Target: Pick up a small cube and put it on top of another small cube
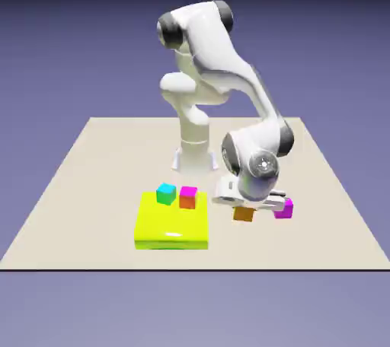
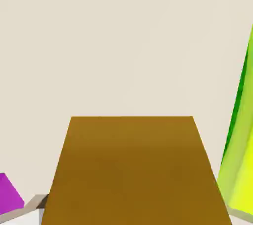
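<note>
The small cube (image 2: 133,169) is being clamped tight by the gripper (image 1: 245,207), right beside the magenta cube (image 1: 283,209) and the big yellow block (image 1: 173,222) on the table (image 1: 91,178).

Magenta cube (image 1: 283,209) beside jaws, yellow block (image 1: 172,221) near.

The table (image 1: 84,186) is a plain beige slab. Using the big yellow-green block (image 1: 172,222) as the landmark: it sits flat on the table near the front edge. Just off its side, toward the exterior view's right, there's a small orange-looking cube (image 1: 244,214) down at table level, mostly tucked under the robot's hand, and a magenta cube (image 1: 284,209) just past that. Behind the block, the robot's white base (image 1: 193,157) stands on the table.
</note>
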Action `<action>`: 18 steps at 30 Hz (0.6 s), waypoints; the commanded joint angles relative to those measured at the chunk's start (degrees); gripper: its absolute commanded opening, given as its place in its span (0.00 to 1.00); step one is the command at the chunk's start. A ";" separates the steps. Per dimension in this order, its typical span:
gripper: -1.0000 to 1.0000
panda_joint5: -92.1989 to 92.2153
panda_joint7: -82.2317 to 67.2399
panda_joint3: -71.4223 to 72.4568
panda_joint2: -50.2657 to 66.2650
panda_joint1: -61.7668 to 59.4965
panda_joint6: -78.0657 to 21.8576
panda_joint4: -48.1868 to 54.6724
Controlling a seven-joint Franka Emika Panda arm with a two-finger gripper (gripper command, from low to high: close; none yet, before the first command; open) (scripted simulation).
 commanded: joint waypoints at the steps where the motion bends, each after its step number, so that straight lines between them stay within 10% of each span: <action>1: 0.00 1.48 0.03 -1.74 -2.08 -0.48 0.03 -1.57; 18: 0.00 23.06 -2.47 -19.45 -20.47 -4.23 10.68 -24.34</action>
